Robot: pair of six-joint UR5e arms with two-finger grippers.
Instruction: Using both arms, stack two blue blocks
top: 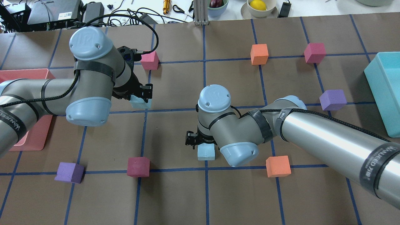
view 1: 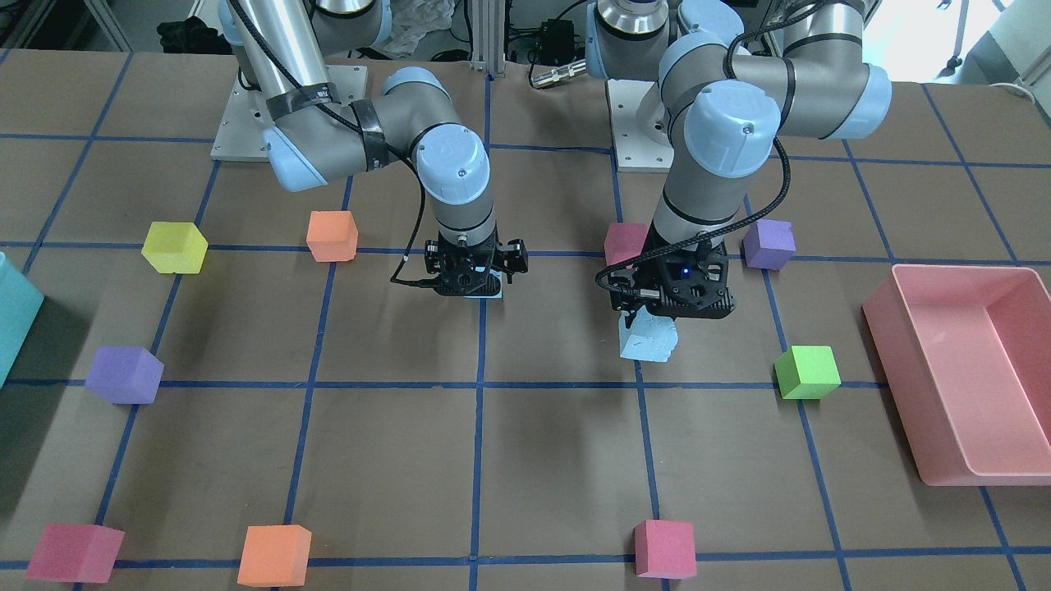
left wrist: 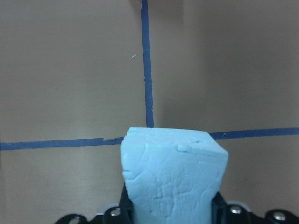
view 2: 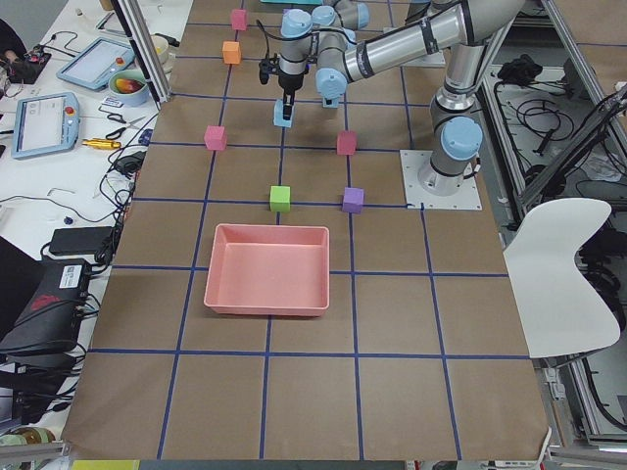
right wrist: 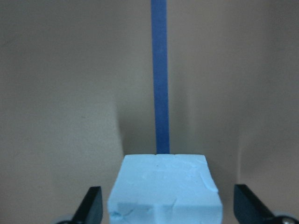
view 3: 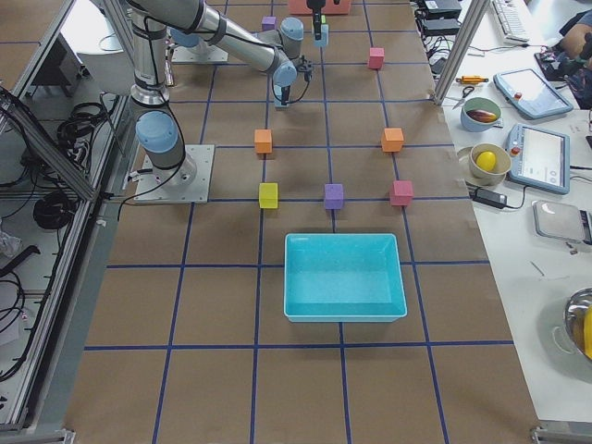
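My left gripper [top: 142, 95] is shut on one pale blue block [top: 140, 102] and holds it, slightly tilted, well above the table. That block fills the bottom of the left wrist view [left wrist: 174, 177] and hangs under the gripper in the front view [view 1: 649, 338]. My right gripper [top: 202, 144] is open and low over the second blue block [top: 206, 152], which rests on the table near a tape crossing. In the right wrist view this block [right wrist: 163, 191] sits between the fingers [right wrist: 92, 205] with a gap on each side.
A magenta cube [view 1: 626, 244] and a purple cube [view 1: 768, 244] lie close behind the left gripper, and a green cube [view 1: 808, 372] lies beside it. An orange cube [top: 278, 166] and a magenta cube [top: 138, 167] lie near the right gripper. A pink bin [view 1: 969, 369] and a teal bin [top: 386, 90] stand at the table ends.
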